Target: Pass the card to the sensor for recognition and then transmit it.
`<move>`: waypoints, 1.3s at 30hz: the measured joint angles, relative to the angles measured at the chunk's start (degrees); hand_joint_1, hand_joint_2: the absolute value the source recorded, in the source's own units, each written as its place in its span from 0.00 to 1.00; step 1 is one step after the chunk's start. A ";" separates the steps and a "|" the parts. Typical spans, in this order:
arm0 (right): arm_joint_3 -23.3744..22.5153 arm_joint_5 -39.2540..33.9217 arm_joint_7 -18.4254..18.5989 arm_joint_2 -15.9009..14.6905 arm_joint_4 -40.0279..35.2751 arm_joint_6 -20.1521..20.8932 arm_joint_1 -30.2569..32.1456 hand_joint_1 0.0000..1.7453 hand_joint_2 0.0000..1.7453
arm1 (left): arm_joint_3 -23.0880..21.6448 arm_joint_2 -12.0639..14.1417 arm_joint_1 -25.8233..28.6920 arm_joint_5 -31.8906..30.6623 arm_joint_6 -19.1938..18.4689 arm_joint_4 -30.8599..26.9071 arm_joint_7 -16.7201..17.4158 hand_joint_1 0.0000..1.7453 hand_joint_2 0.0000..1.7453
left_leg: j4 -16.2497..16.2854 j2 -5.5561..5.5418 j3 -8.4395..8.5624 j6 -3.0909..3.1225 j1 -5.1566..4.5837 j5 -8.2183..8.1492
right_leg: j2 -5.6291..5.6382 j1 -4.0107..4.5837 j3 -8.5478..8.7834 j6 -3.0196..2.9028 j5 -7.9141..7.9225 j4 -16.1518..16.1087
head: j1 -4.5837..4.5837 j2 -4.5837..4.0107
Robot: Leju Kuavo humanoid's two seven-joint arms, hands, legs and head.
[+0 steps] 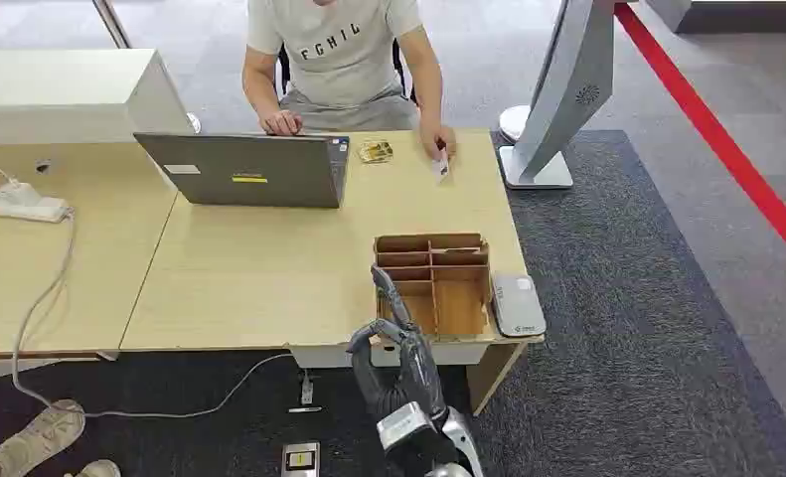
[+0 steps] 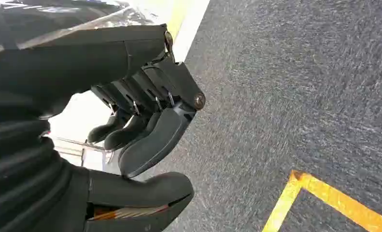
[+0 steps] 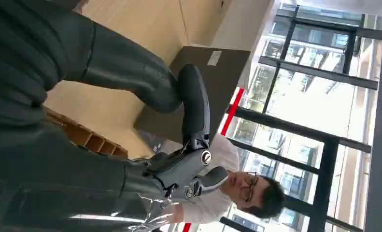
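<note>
- Our left hand (image 2: 145,145) hangs off the table over grey carpet, fingers loosely apart and holding nothing, so it looks parked out of the way.
- Our right hand (image 1: 393,343) sits raised at the near edge of the table (image 1: 269,268), thumb and index fingertip together and nothing in them, just beside the cardboard divider box (image 1: 433,278), probably waiting for a handover.
- The card (image 1: 440,167) is at the far edge, pinched in the person's hand (image 1: 436,139).
- The sensor (image 1: 518,304) lies right of the box, hugging the table's corner. Open tabletop in between leaves room for reaching.

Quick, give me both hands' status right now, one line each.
Left hand: open, holding nothing, hanging over the carpet.
Right hand: thumb and index finger pinched together, holding nothing, raised at the table's near edge by the wooden divider box.
</note>
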 joint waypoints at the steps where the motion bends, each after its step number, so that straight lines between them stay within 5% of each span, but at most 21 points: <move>1: 0.00 0.00 0.00 0.00 0.00 0.00 0.00 0.91 1.00 | 0.00 0.00 0.00 -0.02 0.00 0.02 0.02 0.97 1.00 | 0.00 0.00 0.00 0.00 0.00 0.00 | 0.00 0.00 0.00 0.00 0.00 0.00 | 0.00 0.00; 8: 0.00 0.00 0.00 0.00 0.00 0.00 0.00 0.91 1.00 | 0.00 0.00 0.00 0.00 0.00 0.00 0.02 0.97 1.00 | 0.00 0.00 0.00 0.00 0.00 0.00 | 0.00 0.00 0.00 0.00 0.00 0.00 | 0.00 0.00; 9: 0.00 0.00 0.00 0.00 0.00 0.00 0.00 0.00 1.00 | 0.00 0.00 0.00 0.00 0.00 0.00 0.02 0.00 1.00 | 0.00 0.00 0.00 0.00 0.00 0.00 | 0.00 0.00 0.00 0.00 0.00 0.00 | 0.02 0.00; 39: 0.55 2.63 3.04 -1.44 -1.60 -4.81 1.27 0.00 1.00 | 0.00 1.31 0.03 -2.34 -1.88 0.00 0.02 0.00 1.00 | 0.00 0.00 0.00 0.00 0.00 0.00 | 0.00 0.00 0.00 0.00 0.00 0.00 | 0.00 0.00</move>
